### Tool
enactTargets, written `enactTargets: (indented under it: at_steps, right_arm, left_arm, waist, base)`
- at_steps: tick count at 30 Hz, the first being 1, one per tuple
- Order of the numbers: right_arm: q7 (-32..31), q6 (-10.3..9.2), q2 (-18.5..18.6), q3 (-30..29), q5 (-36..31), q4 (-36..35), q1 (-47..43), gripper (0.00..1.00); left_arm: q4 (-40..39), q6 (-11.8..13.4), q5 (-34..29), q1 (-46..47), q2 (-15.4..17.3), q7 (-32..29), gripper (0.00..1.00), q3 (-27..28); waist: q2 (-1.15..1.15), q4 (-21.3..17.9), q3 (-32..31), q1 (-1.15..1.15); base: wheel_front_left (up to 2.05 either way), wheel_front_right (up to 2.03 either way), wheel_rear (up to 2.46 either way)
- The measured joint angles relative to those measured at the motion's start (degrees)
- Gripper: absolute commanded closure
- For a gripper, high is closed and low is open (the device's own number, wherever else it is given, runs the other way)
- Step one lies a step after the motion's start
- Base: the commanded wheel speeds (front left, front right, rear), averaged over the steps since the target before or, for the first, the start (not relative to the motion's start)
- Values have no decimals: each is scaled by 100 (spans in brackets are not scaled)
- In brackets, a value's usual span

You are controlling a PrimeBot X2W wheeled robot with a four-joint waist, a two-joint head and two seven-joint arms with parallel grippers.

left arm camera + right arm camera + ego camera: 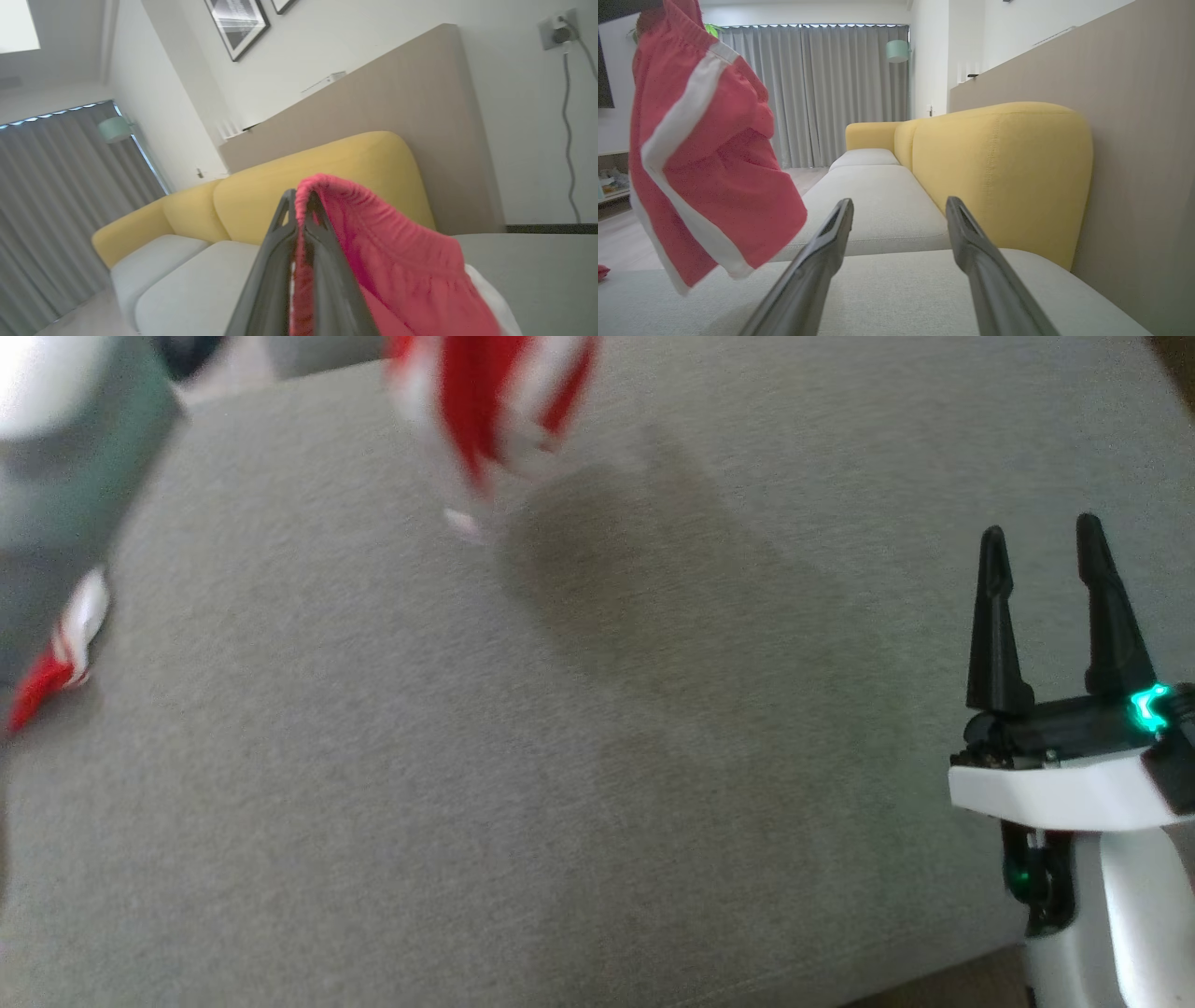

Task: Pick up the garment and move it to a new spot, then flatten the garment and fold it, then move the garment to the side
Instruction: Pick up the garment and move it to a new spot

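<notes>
The garment (pixel 495 401), red shorts with white side stripes, hangs in the air over the far part of the grey seat cushion (pixel 597 784), blurred in the head view. My left gripper (pixel 301 200) is shut on its gathered red waistband (pixel 397 261). In the right wrist view the garment (pixel 705 163) dangles at the left, clear of the cushion, hung from the dark left gripper (pixel 626 7) at the top corner. My right gripper (pixel 1041 532) is open and holds nothing, low over the cushion's near right part, with its fingers (pixel 822 261) pointing along the sofa.
A yellow backrest (pixel 1004 177) runs along the sofa's right side, with a wooden panel (pixel 1134 116) behind it. A separate red-and-white bit of cloth (pixel 56 653) shows at the left edge under my blurred left forearm (pixel 65 476). Grey curtains (pixel 831 93) close off the far end.
</notes>
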State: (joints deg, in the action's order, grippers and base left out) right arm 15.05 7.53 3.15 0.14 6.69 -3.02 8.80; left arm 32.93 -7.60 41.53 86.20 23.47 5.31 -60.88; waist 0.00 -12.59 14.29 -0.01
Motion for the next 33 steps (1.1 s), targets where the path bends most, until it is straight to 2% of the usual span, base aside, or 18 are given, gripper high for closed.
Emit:
enactTargets:
  at_steps: [5, 9, 12, 13, 14, 15, 16, 17, 21, 24, 28, 33]
  right_arm:
    - [0, -1, -2, -12, 97, 3, -124, 0]
    - [0, 0, -27, 57, 96, 123, -221, 0]
    - [0, 0, -33, 107, 76, 223, -344, 0]
    - [0, 0, -35, 137, 64, 275, -392, 0]
    - [0, 0, -36, 174, 32, 326, -437, 0]
    - [0, -1, -37, 201, 18, 365, -485, 0]
    - [0, -1, -37, 201, 18, 365, -485, 0]
    - [0, 0, -40, 216, -11, 419, -528, 0]
    - [-1, 0, -42, 214, -80, 657, -689, 0]
    - [-2, 0, -43, 189, -110, 850, -861, 0]
    - [-18, -1, -52, 60, -125, 938, -1231, 0]
    - [-20, 0, -57, -88, -123, 939, -1645, 0]
  left_arm:
    - [-25, 0, 448, -1152, -52, 339, 100, -383]
    - [84, 1, 914, -2766, -157, 669, 100, -630]
    - [186, 23, 1269, -3969, -392, 829, 100, -655]
    - [241, 101, 1279, -4304, -483, 864, 48, -658]
    - [257, 181, 1207, -4576, -559, 869, 0, -653]
    - [214, 314, 1066, -4813, -616, 887, 0, -547]
    - [214, 314, 1066, -4813, -616, 887, 0, -547]
    - [96, 469, 860, -5029, -665, 890, 0, -307]
    - [-701, 1127, -165, -5835, -790, 899, 0, 956]
    - [-1390, 1524, -915, -6756, -915, 913, 0, 1883]
    - [-2142, 1706, -1675, -8034, -1147, 914, 0, 2864]
    - [-2792, 1703, -2298, -8834, -1477, 914, 0, 3969]
  waist:
    - [0, -108, -157, -1]
    - [0, 54, -218, 1]
    - [0, 234, -299, 1]
    - [0, 299, -336, 1]
    - [0, 363, -373, 1]
    - [0, 430, -409, 0]
    - [0, 430, -409, 0]
    - [0, 502, -447, 0]
    - [0, 814, -623, 0]
    - [0, 1026, -814, 1]
    - [0, 1290, -1120, -1]
    - [0, 1644, -1452, -1]
  base:
    - [0, 0, 0]
    - [0, 0, 0]
    - [0, 0, 0]
    - [0, 0, 0]
    - [0, 0, 0]
    - [0, 0, 0]
    - [0, 0, 0]
    - [0, 0, 0]
    - [0, 0, 0]
    - [0, 0, 0]
    - [0, 0, 0]
    - [0, 0, 0]
